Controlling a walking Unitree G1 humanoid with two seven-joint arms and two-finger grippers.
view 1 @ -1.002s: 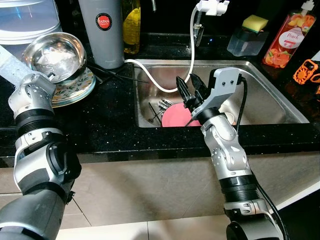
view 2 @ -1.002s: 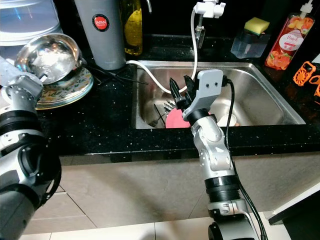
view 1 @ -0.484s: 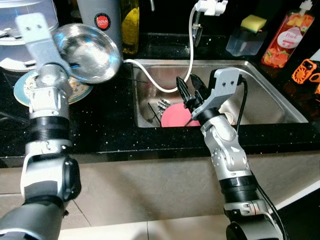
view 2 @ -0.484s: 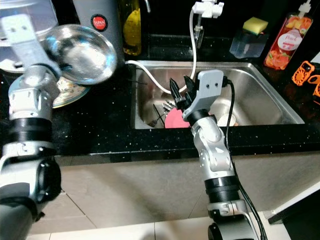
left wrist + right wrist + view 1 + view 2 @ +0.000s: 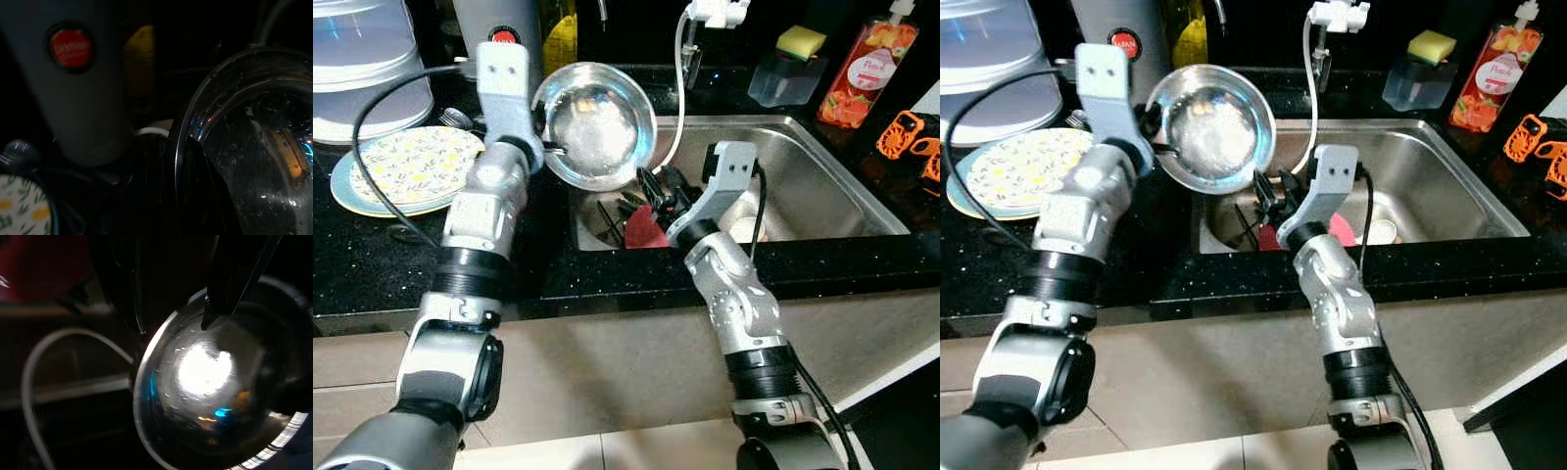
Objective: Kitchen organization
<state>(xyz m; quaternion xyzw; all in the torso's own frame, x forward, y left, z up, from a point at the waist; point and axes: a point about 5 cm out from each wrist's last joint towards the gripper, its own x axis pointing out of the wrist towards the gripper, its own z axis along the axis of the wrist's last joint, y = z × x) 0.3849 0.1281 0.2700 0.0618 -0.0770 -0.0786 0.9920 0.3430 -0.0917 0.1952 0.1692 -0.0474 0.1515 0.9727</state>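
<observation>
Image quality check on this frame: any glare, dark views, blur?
Left wrist view: very dark, with the steel bowl rim faintly lit and the left hand gripping that rim. Right wrist view: dark, with blown-out glare in the bowl's centre, a blurred background, and the right hand's fingers in silhouette. Eye views: evenly lit and slightly soft, with some motion blur on the left arm and bowl; bright glare in the bowl and mild reflections on the sink wall.
</observation>
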